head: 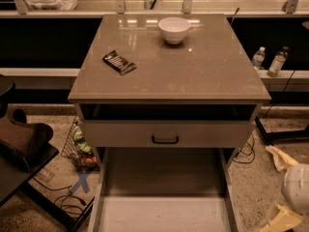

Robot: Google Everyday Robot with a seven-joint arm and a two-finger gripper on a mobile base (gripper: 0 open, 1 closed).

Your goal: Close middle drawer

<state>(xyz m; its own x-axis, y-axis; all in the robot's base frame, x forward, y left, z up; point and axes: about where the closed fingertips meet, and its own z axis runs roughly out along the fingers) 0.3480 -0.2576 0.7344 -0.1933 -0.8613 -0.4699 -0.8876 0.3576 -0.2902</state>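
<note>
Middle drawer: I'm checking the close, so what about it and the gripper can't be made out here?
- Camera view: the middle drawer front and handle are cut off by the bottom edge.
- Camera view: the gripper, lower right beside the drawer, is partly cut off by the right and bottom edges.

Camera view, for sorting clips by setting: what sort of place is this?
Likely an office or lab workspace, not a home: loose cables on speckled floor, water bottles on a ledge, a drawer cabinet with its middle drawer open. The gripper sits lower right.
</note>
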